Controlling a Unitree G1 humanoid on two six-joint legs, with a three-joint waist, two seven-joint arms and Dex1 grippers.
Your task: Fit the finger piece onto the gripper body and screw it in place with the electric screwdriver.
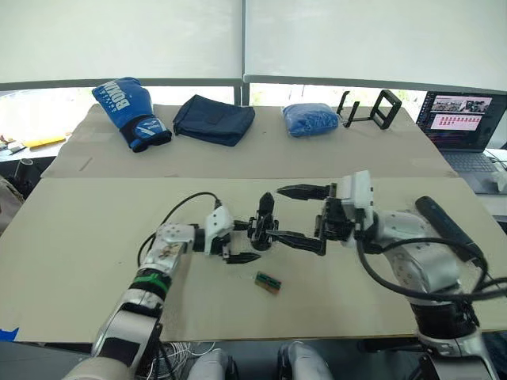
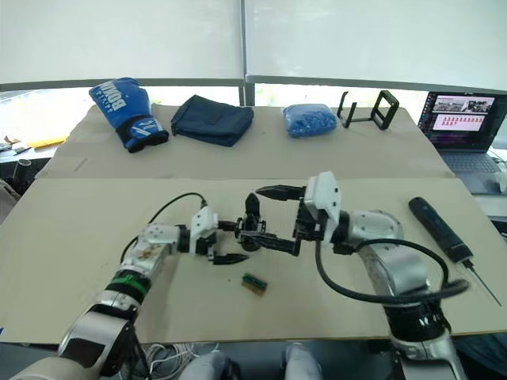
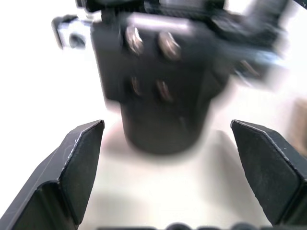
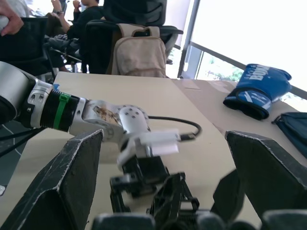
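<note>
The table (image 1: pixel 95 261) carries everything, and I am at the fitting step, with no screwing begun. My right hand (image 2: pixel 273 218) is spread wide, one finger above and one below, reaching toward my left; it has hold of nothing that I can make out. My left hand (image 1: pixel 238 241) is also well open and empty. The gripper body (image 1: pixel 263 226) sits between the two hands, right at my left hand's fingertips, its round base straight ahead in the left wrist view. The screwdriver (image 2: pixel 440 229) lies untouched well off to the outer side of my right arm, bit pointing toward me. The finger piece is already on the body. A small green-brown block (image 1: pixel 268 283) lies just nearer me than my left hand.

Next, I judge, both hands must draw back and the right one go to the screwdriver.

Far beyond both hands lie a boxing glove (image 1: pixel 131 111), a dark cloth (image 1: pixel 214 119), a blue bundle (image 1: pixel 310 119) and a laptop (image 1: pixel 463 119); none is in the way.
</note>
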